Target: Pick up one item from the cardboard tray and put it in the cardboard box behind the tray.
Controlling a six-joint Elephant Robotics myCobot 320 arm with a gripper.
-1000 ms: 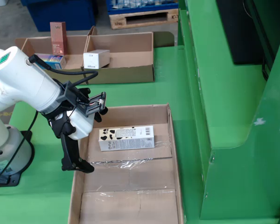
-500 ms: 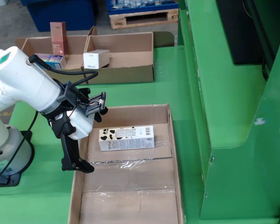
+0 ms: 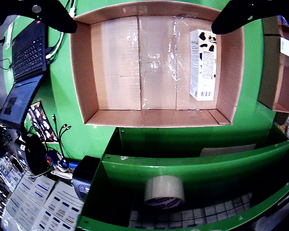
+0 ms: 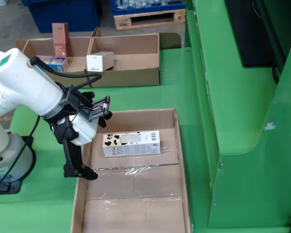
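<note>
A white carton with black cow-spot markings [image 4: 131,143] lies flat on the taped floor of the open cardboard box [image 4: 177,145], in its upper half in the fixed view; in the view riding on the arm it sits at about 2 o'clock inside the box [image 3: 82,72]. The gripper [image 4: 81,167] hangs over the box's left wall, at 9 o'clock from the carton and apart from it. Its jaws stand wide and hold nothing. Toward 11 o'clock on the green desk [image 4: 169,97] sits the cardboard tray [image 4: 126,77], holding a small white box [image 4: 100,61], a tall brown box [image 4: 61,39] and a colourful box [image 4: 55,63].
</note>
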